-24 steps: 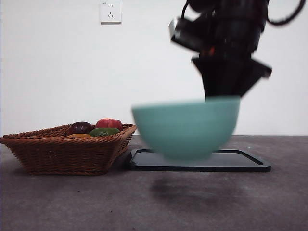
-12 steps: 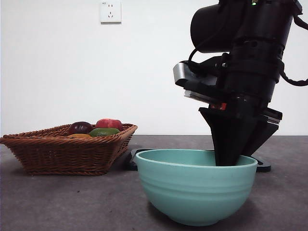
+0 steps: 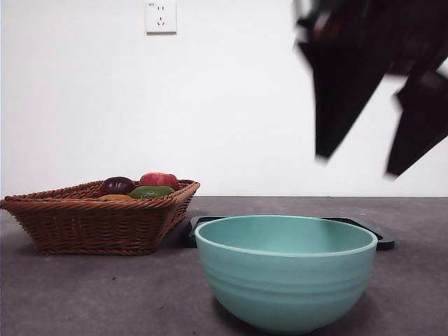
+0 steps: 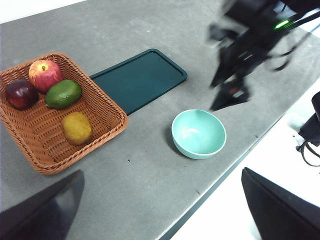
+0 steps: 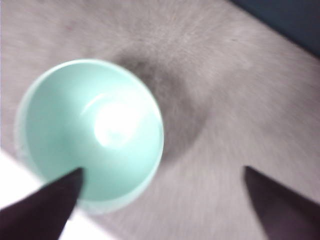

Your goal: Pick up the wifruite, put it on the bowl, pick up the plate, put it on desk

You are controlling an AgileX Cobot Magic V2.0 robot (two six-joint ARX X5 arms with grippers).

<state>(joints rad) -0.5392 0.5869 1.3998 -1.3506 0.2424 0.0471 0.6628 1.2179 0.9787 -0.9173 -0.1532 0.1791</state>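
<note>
The mint-teal bowl (image 3: 287,280) (image 4: 192,149) (image 5: 55,100) stands empty and upright on the grey desk (image 3: 84,294) (image 4: 130,195), close to its front edge. My right gripper (image 3: 357,164) (image 4: 216,97) (image 5: 162,170) hangs blurred above the bowl's right side, open and holding nothing. The orange-brown wifruite (image 4: 77,128) (image 3: 115,198) lies in the wicker basket (image 3: 91,224) (image 4: 35,145). The only plate-like thing is a flat dark tray (image 3: 378,241) (image 4: 140,77) behind the bowl. High above the desk, my left gripper (image 4: 161,172) is open and empty.
The basket also holds a red apple (image 4: 44,74), a glossy green fruit (image 4: 63,93) and a dark purple fruit (image 4: 20,94). It sits left of the tray. The desk edge runs just in front of the bowl. A wall socket (image 3: 160,17) is behind.
The bowl came down from the air over the tray onto the desk in front of it. My right gripper let go of its rim and rose up and away.
</note>
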